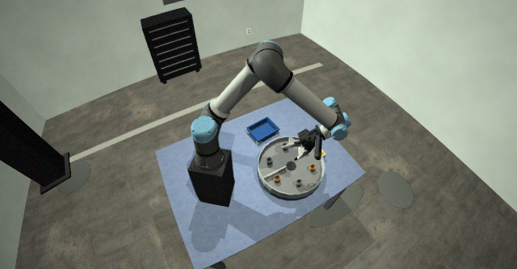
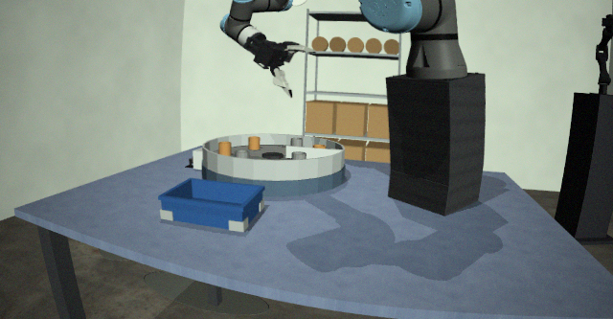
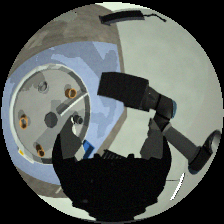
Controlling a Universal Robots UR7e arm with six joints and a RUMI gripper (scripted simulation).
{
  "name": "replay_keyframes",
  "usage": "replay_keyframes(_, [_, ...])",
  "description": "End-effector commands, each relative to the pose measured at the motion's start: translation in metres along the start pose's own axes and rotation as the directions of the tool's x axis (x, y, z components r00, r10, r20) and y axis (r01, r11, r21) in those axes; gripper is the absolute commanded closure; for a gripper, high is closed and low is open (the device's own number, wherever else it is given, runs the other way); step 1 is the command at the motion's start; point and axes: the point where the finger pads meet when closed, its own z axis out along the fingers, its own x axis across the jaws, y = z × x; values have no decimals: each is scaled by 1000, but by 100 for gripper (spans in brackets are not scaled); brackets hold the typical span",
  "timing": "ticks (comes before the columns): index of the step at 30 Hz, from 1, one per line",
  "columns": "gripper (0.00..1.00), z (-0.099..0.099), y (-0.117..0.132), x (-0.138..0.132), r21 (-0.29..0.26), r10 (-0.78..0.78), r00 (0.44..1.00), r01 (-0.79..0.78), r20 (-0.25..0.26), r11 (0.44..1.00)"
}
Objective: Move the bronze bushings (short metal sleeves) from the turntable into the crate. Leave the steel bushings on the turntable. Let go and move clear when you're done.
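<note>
Blue worktop (image 1: 178,168) (image 2: 268,262) (image 3: 107,60): bronze bushings (image 1: 313,170) (image 2: 224,149) (image 3: 23,126) are carried by the turntable (image 1: 283,191) (image 2: 273,170) (image 3: 13,107), toward the top view's right corner; the gripper (image 1: 290,152) (image 2: 302,72) (image 3: 111,117) is spread wide, unloaded; apparently a pick is being approached, and descent over bronze is needed

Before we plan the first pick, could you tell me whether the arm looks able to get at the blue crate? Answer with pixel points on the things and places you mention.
Probably yes: the crate (image 1: 263,130) (image 2: 206,214) is open-topped beside the turntable (image 1: 260,180) (image 2: 273,170), nothing covers it, and the open pincer (image 1: 292,151) (image 2: 301,72) hangs above the turntable's rim.
</note>
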Motion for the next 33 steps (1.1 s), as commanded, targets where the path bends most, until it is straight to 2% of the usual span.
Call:
replay_keyframes(1, [0,14,-5,-10,-41,51,992,-46,114,998])
replay_keyframes(3, [0,20,-6,-14,-61,74,984,-65,160,996])
replay_keyframes(4, [0,20,-6,-14,-61,74,984,-65,160,996])
replay_keyframes(6, [0,26,-8,-18,-83,100,973,-84,208,993])
replay_keyframes(9, [0,26,-8,-18,-83,100,973,-84,208,993])
replay_keyframes(13, [0,37,-12,-26,-131,156,939,-120,308,984])
replay_keyframes(14, [0,37,-12,-26,-131,156,939,-120,308,984])
replay_keyframes(16, [0,42,-13,-29,-157,185,915,-137,358,978])
replay_keyframes(19, [0,45,-14,-31,-170,200,902,-144,382,975])
replay_keyframes(21, [0,49,-15,-34,-197,230,873,-158,430,968])
replay_keyframes(22, [0,49,-15,-34,-197,230,873,-158,430,968])
replay_keyframes(23, [0,52,-16,-35,-210,244,858,-164,452,964])
replay_keyframes(26, [0,52,-16,-35,-210,244,858,-164,452,964])
replay_keyframes(30, [0,59,-17,-38,-261,300,789,-184,536,948])
replay_keyframes(33, [0,60,-18,-39,-272,313,771,-187,555,944])
